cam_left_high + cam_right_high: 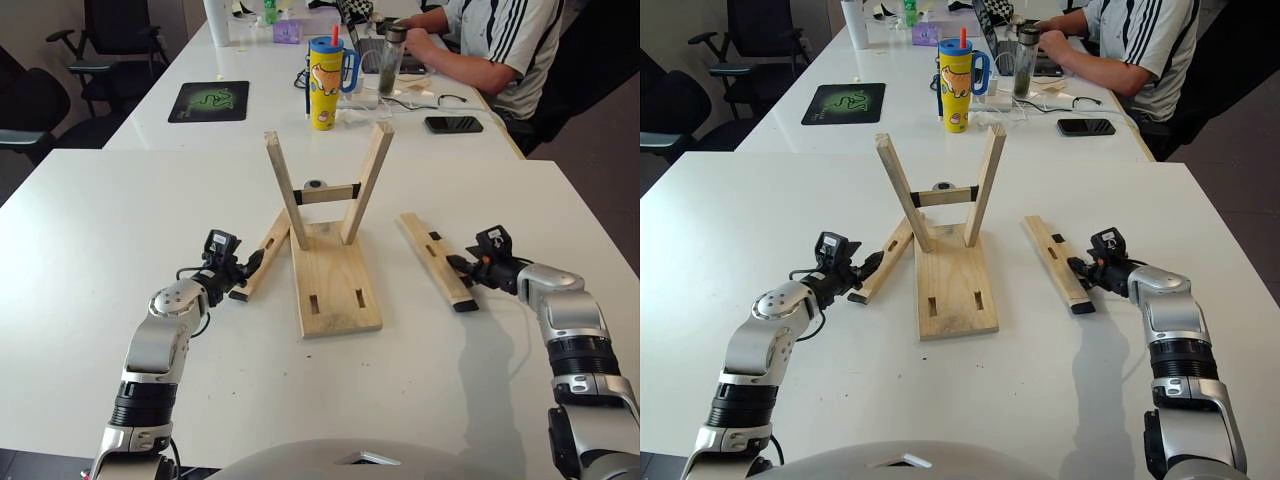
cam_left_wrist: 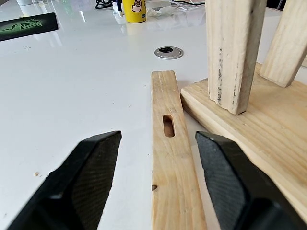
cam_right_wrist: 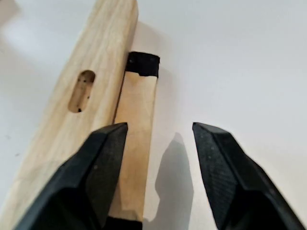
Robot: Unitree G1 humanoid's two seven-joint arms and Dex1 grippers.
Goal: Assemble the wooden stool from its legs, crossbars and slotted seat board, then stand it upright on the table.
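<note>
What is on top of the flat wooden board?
On the flat wooden seat board stand two tilted wooden legs, joined by a short crossbar. The wood beneath their feet is covered.

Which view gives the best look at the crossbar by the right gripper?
Right wrist view: the crossbar lies flat against the slotted leg, its black end plain. In the eye views it is a thin strip beside that leg.
</note>
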